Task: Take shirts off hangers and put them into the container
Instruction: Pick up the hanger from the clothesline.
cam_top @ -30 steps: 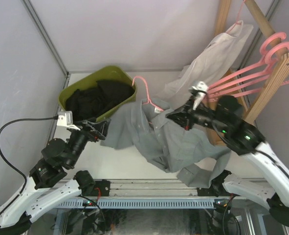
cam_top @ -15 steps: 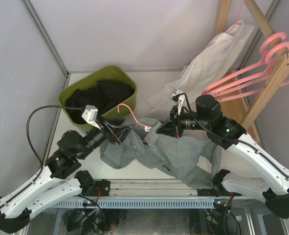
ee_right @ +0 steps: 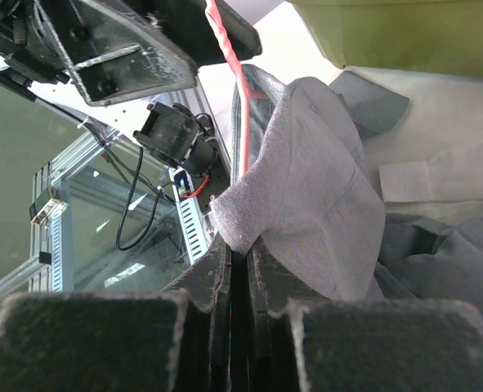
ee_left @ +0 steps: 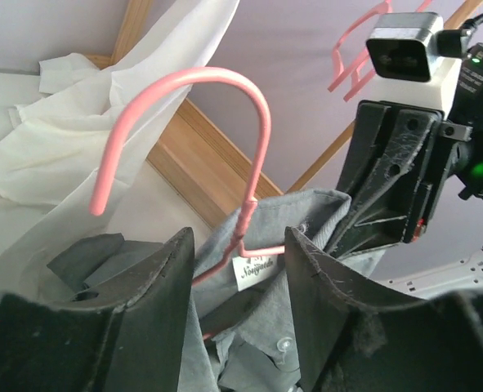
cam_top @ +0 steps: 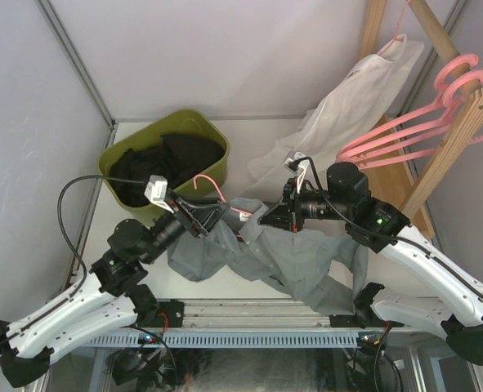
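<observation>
Left gripper (cam_top: pixel 212 216) swung from tub side to hanger since earlier frame; right arm drawn in toward centre. Left jaws apart, straddling neck of pink hanger (ee_left: pixel 256 163), no contact seen. Right gripper (ee_right: pixel 239 253) clenched on collar fold of grey shirt (cam_top: pixel 290 261); shirt held up between arms, hanger inside collar. Olive tub (cam_top: pixel 104 167), far left, holds black shirts (cam_top: pixel 163 163); white shirt (cam_top: pixel 347 106) hangs on wooden rack (cam_top: pixel 462 131). Shirt likely light, limp, snag-prone; hanger stiff, thin, slippery: take hanger at neck, fabric at collar.
</observation>
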You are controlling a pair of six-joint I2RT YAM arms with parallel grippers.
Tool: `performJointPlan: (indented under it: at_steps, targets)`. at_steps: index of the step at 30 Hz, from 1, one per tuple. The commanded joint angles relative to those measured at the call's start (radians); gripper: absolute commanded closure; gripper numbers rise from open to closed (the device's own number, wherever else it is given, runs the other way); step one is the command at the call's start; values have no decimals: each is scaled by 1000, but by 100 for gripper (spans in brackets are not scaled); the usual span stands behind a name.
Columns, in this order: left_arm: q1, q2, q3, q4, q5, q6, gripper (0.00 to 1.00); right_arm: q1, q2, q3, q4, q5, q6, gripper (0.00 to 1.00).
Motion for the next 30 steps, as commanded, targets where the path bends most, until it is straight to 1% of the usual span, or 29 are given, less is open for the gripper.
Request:
performJointPlan:
  at_steps: [1,11,14,16,18,19,20,22,23,30]
  targets:
    - [4,30,-1,71,-32,-39,49,15,-33,10,79,-1,20,100]
    - [4,72,12,119,-11,-29,60,36,-22,10,50,30,4,100]
    - [4,54,7,115,-32,-14,66,39,-22,10,37,52,2,100]
    - [5,33,5,102,-54,-1,69,41,-21,10,27,59,-3,100]
    - [5,17,5,86,-78,14,74,41,-18,6,23,63,-6,100]
    - [4,10,6,78,-92,20,75,42,-18,4,20,65,-6,100]
    - [4,5,8,71,-95,25,75,42,-17,5,16,66,-7,100]
    - [5,-1,14,58,-98,39,64,45,-16,5,13,67,-6,100]
    - [5,-1,16,55,-96,42,62,46,-16,5,14,65,-5,100]
    - [5,53,50,24,-41,50,60,56,-25,5,27,71,0,100]
